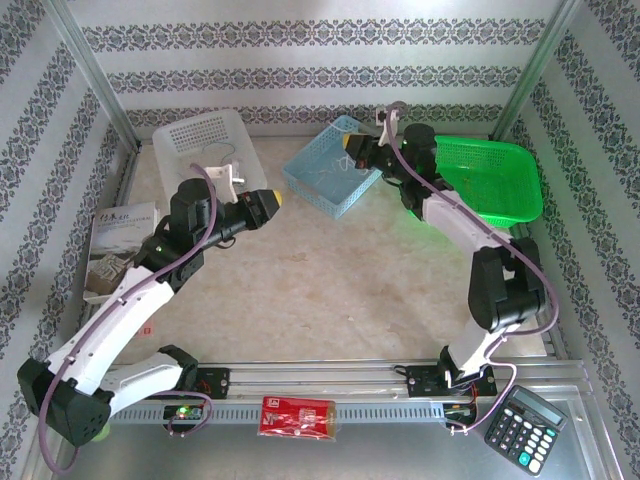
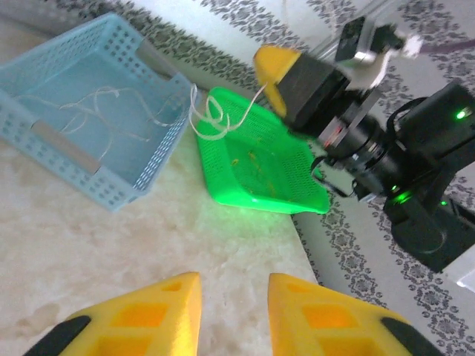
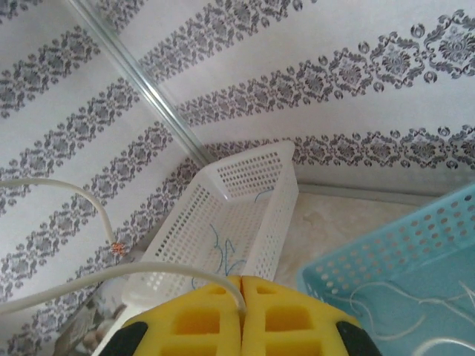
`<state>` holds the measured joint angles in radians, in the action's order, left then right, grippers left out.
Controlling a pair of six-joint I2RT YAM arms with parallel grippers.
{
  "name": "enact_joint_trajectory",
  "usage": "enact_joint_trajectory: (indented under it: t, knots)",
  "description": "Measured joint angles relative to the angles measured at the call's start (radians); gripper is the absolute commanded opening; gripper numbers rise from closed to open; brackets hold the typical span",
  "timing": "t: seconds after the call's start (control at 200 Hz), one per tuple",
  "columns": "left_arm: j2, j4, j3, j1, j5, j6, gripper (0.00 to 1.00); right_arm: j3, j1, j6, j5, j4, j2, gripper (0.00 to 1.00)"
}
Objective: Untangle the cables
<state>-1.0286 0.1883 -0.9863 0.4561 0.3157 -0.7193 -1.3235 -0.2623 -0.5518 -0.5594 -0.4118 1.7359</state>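
My right gripper is shut on a thin pale white cable that arcs away to the left. From the left wrist view that gripper hangs above the gap between two baskets, and the white cable dangles from it in curls. Several more pale cables lie loose in the blue basket. Thin blue cables lie in the white basket. My left gripper is open and empty over bare table, a little left of the blue basket.
A green basket stands at the back right with faint orange strands inside. A book lies at the left edge. A red packet and a calculator sit on the near rail. Patterned walls enclose the table.
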Motion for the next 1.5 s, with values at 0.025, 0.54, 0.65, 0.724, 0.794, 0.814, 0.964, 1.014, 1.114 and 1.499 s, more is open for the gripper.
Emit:
enact_joint_trajectory:
  t: [0.025, 0.54, 0.65, 0.724, 0.794, 0.814, 0.964, 1.014, 1.114, 1.499]
  knots:
    - [0.005, 0.004, 0.012, 0.0, -0.006, 0.005, 0.42, -0.017, 0.003, -0.006, 0.005, 0.0, 0.016, 0.0]
    - [0.06, 0.045, 0.077, 0.0, -0.055, 0.014, 0.65, -0.225, 0.018, -0.101, 0.047, 0.031, 0.289, 0.09]
    - [0.06, 0.045, 0.077, 0.0, -0.056, 0.014, 0.66, -0.254, 0.018, -0.097, 0.058, 0.082, 0.335, 0.41]
    - [0.063, 0.045, 0.077, 0.0, -0.056, 0.014, 0.67, -0.265, 0.018, -0.081, 0.067, 0.123, 0.35, 0.57]
    - [0.067, 0.046, 0.077, 0.0, -0.056, 0.014, 0.68, -0.265, 0.018, -0.063, 0.076, 0.163, 0.351, 0.61]
    - [0.069, 0.048, 0.077, 0.0, -0.056, 0.014, 0.68, -0.265, 0.018, -0.053, 0.077, 0.166, 0.35, 0.61]
    - [0.076, 0.052, 0.077, 0.0, -0.056, 0.014, 0.7, -0.265, 0.018, -0.023, 0.082, 0.213, 0.323, 0.63]
    - [0.076, 0.052, 0.077, 0.0, -0.057, 0.014, 0.7, -0.265, 0.018, -0.013, 0.082, 0.223, 0.305, 0.64]
    - [0.076, 0.052, 0.077, 0.0, -0.059, 0.014, 0.73, -0.251, 0.018, 0.007, 0.081, 0.231, 0.249, 0.65]
    - [0.076, 0.094, 0.077, 0.0, -0.122, 0.082, 1.0, 0.077, -0.023, 0.08, 0.079, 0.228, -0.144, 0.85]
